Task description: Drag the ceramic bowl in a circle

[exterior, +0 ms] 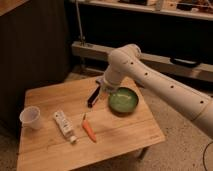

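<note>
The ceramic bowl, green, glossy and shallow, sits on the right half of the wooden table. My white arm reaches in from the right. Its gripper is well above the table and is shut. The wrist hides where the gripper would meet the bowl's rim, so I cannot tell whether it is pinching the rim, resting against it or not touching it at all.
A dark elongated object lies just left of the gripper. An orange carrot and a white tube lie in the middle of the table. A translucent cup stands near the left edge. A low ledge and dark wall are behind.
</note>
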`<action>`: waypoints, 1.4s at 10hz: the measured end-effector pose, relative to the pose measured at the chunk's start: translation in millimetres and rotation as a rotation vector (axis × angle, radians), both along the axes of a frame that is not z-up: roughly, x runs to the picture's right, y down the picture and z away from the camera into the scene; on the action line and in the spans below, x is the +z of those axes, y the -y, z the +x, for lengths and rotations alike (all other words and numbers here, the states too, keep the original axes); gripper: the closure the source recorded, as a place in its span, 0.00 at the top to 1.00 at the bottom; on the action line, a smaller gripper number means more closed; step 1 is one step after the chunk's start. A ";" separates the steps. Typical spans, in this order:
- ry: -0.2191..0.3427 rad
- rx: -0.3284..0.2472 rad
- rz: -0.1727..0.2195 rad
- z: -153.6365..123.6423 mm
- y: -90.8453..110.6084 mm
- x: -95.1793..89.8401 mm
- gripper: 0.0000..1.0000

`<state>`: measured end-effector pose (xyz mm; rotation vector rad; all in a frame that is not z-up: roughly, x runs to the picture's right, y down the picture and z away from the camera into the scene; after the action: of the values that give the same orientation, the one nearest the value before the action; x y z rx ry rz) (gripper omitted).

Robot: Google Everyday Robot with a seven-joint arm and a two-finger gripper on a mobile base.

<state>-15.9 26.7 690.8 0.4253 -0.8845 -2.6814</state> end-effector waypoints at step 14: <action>0.355 -0.085 0.298 133.3 20.9 20.7 0.03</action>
<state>117.4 5.8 711.6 0.9746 -0.5952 -2.8753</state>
